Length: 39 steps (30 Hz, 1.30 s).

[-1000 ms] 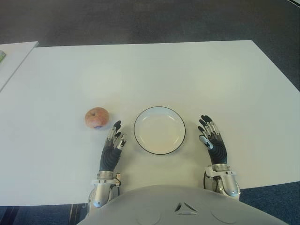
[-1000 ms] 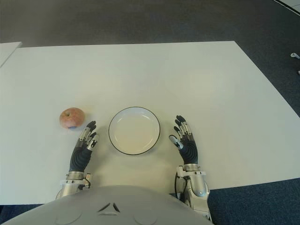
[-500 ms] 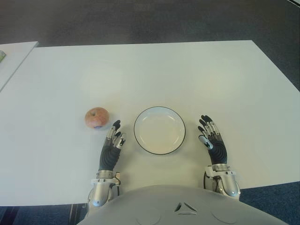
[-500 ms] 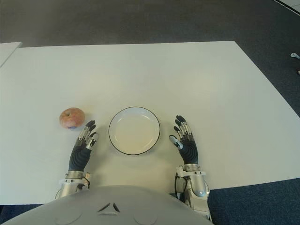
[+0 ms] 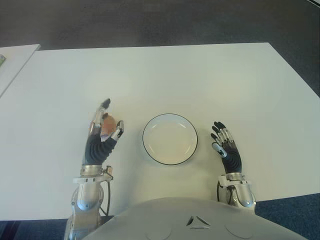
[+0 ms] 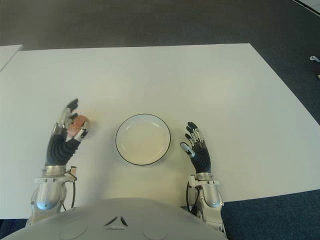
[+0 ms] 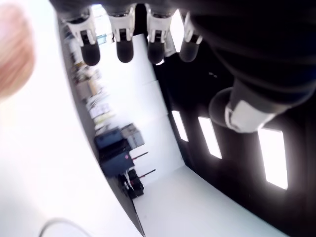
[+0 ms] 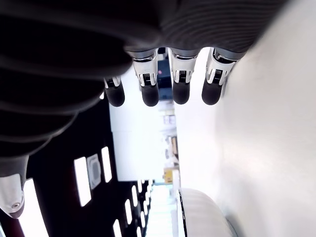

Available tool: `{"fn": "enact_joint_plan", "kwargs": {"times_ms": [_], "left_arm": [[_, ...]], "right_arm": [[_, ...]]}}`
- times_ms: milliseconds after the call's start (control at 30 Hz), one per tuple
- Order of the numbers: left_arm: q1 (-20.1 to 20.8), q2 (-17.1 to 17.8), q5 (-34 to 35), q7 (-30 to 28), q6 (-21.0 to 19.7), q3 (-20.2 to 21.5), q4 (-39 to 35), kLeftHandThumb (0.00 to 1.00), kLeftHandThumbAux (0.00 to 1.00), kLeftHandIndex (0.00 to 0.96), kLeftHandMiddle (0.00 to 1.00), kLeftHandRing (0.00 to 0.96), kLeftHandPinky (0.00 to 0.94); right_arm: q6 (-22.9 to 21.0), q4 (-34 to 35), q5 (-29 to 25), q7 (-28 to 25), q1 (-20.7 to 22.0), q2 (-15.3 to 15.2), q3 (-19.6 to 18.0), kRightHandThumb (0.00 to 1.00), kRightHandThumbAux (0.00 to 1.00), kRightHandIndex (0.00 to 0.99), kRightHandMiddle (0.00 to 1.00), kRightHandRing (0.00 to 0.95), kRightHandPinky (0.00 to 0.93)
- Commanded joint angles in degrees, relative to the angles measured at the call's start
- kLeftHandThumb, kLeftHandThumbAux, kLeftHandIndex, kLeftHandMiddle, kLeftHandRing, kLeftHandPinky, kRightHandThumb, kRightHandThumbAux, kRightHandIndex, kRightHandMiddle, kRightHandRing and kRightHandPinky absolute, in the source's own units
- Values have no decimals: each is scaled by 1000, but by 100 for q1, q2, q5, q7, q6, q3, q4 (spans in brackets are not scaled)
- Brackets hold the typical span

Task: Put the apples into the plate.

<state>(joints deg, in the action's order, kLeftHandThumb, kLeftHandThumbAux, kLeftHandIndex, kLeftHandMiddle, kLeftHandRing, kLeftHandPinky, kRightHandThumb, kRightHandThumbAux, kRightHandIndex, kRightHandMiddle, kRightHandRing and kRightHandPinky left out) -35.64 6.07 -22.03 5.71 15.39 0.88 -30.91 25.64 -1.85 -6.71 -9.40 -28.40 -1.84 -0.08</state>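
A reddish apple [image 5: 106, 125] lies on the white table [image 5: 200, 80], left of an empty white plate [image 5: 170, 139] with a dark rim. My left hand [image 5: 111, 117] is raised over the apple, open, with the fingers stretched past its far side and the thumb on the plate side. The palm hides the apple's near part. In the left wrist view the apple [image 7: 12, 54] is a blur beside the straight fingers [image 7: 123, 42], and I cannot tell whether they touch it. My right hand [image 5: 223, 142] shows open just right of the plate.
A second white table's corner [image 5: 15, 55] juts in at the far left. Dark carpet [image 5: 150, 20] lies beyond the table's far edge. My own grey torso [image 5: 195, 220] fills the bottom of the eye views.
My left hand has lifted from beside the plate and moved forward and left onto the apple, now covering part of it. The apple, plate and right hand have not moved.
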Motion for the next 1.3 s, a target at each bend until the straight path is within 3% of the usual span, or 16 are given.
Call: {"fn": "enact_joint_plan", "kwargs": {"times_ms": [33, 233, 367, 633, 833, 1100, 1300], "left_arm": [[396, 745, -3214, 1246, 113, 399, 40, 288, 447, 78, 60, 51, 55], [740, 1241, -3826, 1052, -144, 646, -53, 318, 384, 133, 60, 29, 20], [951, 1597, -4102, 481, -327, 868, -294, 316, 355, 155, 50, 10, 4], [1146, 2090, -4676, -19, -501, 959, -360, 268, 323, 140, 26, 0, 0], [1416, 2479, -4751, -66, -495, 926, 51, 248, 305, 111, 12, 0, 0], [2226, 3058, -4817, -171, -448, 621, 998, 285, 277, 104, 14, 0, 0], [2435, 3319, -4692, -301, -465, 443, 1385, 295, 258, 99, 11, 0, 0]], "right_arm": [[-466, -660, -46, -23, -119, 28, -9, 200, 523, 0, 0, 0, 0], [-455, -714, -55, -27, -80, 29, -11, 202, 530, 0, 0, 0, 0], [-431, -760, -49, -28, -60, 27, -15, 201, 531, 0, 0, 0, 0], [-387, -821, -80, -81, -45, 7, -41, 194, 524, 0, 0, 0, 0], [-372, -849, -91, -103, -36, 9, -75, 194, 526, 0, 0, 0, 0], [-424, -843, -138, -162, -21, 9, -111, 204, 521, 0, 0, 0, 0], [-423, -843, -172, -188, -16, 2, -142, 211, 512, 0, 0, 0, 0]]}}
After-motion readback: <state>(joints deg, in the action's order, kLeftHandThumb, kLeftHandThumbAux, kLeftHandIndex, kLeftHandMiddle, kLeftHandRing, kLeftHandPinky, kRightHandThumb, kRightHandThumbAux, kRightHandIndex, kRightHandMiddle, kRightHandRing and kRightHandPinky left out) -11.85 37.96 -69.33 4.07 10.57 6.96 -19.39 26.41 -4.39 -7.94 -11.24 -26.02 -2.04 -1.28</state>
